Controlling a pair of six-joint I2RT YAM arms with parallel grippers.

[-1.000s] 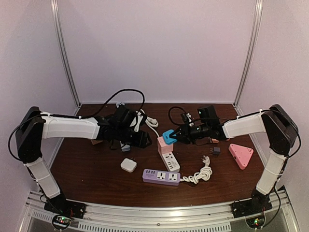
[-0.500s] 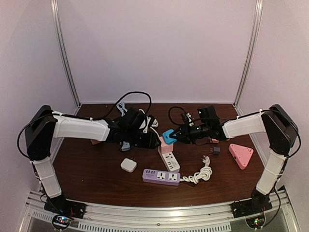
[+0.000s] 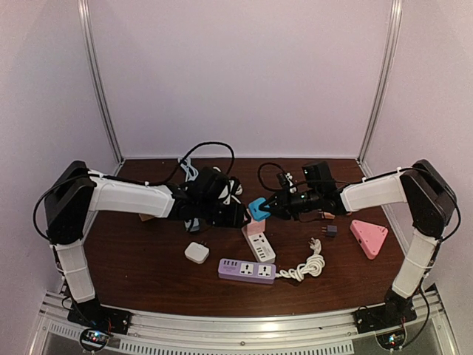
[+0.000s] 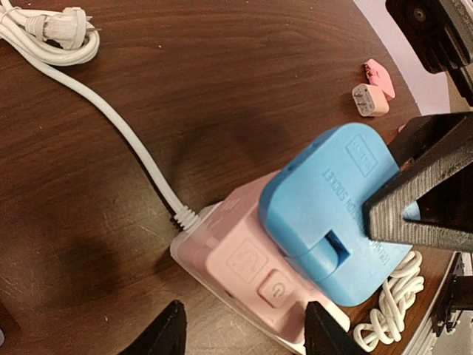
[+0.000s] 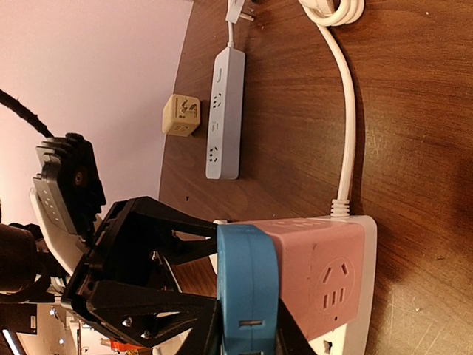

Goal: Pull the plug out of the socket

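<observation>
The plug (image 3: 258, 209) sat seated on the socket (image 3: 253, 222), not yet pulled. The right gripper (image 3: 267, 210) pinched the plug; the left gripper (image 3: 238, 217), fingers apart, flanked the socket unclamped. Bracing and pulling remained.

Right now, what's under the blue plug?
The blue plug sits on the pink socket block, whose power button and white cord show beside it. The plug's pins and the outlet they enter are covered by its body.
</observation>
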